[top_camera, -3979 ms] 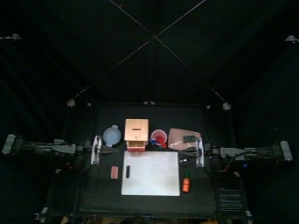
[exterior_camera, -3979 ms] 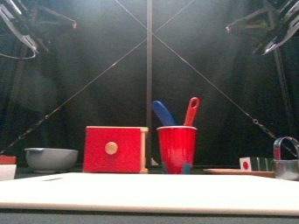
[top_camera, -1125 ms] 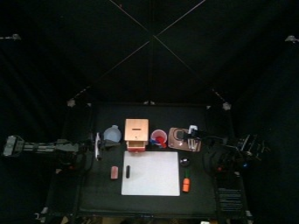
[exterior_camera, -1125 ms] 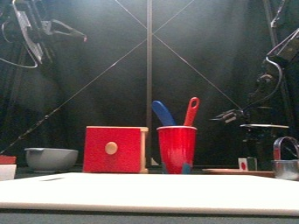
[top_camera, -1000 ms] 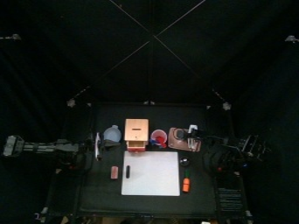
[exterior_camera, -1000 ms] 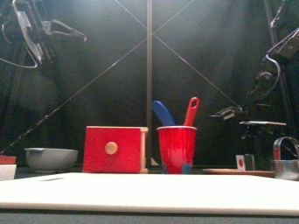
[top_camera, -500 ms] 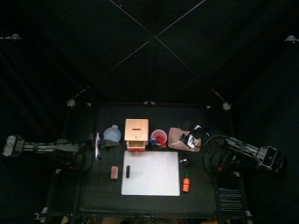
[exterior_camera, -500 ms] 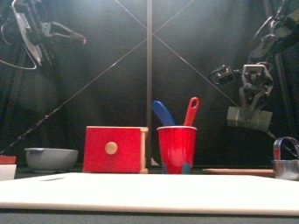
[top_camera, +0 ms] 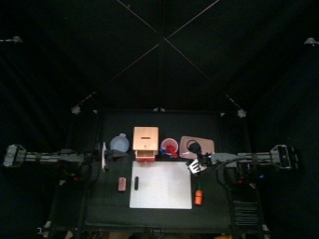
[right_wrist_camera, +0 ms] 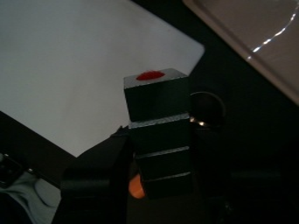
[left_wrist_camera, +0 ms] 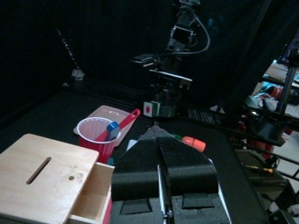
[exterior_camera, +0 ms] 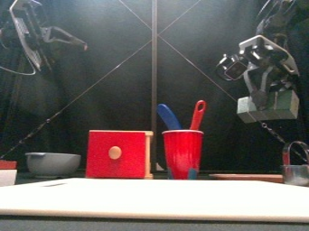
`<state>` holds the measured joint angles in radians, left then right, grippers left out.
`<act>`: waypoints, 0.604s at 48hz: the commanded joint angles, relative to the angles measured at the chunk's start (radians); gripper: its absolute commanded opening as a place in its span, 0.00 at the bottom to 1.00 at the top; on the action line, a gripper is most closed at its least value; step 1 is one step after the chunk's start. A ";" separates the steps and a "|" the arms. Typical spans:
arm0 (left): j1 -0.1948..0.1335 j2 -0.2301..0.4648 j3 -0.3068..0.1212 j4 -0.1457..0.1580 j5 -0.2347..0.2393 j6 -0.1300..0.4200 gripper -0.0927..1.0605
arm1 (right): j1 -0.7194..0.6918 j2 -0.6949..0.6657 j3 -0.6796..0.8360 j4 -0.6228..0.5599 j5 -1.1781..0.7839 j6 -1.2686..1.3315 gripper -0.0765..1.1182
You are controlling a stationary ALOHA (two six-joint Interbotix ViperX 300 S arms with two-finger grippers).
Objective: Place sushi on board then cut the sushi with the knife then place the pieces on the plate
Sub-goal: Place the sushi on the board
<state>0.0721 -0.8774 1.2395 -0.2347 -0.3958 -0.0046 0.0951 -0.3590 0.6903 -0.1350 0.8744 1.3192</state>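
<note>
While the white cutting board (top_camera: 161, 185) lies lower centre, the right gripper (top_camera: 193, 166) hangs at its upper-right corner, clenched on the sushi roll (right_wrist_camera: 158, 114); released high, it might break apart. Mid-left, the left gripper (top_camera: 100, 159) rests closed.

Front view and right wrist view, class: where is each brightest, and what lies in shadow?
Front view: the white cutting board glows brightest; the back curtain is lit at its middle, dark at its sides. Right wrist view: the board is bright, while the sushi roll in the right gripper is dark except its red top.
</note>
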 commanded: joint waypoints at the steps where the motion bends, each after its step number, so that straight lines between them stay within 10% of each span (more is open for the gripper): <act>1: 0.017 0.003 -0.018 -0.032 -0.011 -0.002 0.15 | 0.046 0.084 -0.084 -0.040 -0.023 0.120 0.57; 6: 0.015 0.003 -0.020 -0.060 -0.009 0.003 0.15 | 0.060 0.190 -0.153 -0.040 -0.052 0.172 0.58; 29: 0.018 0.002 0.017 0.008 -0.011 0.006 0.15 | 0.060 0.571 -0.433 0.051 -0.115 0.235 0.58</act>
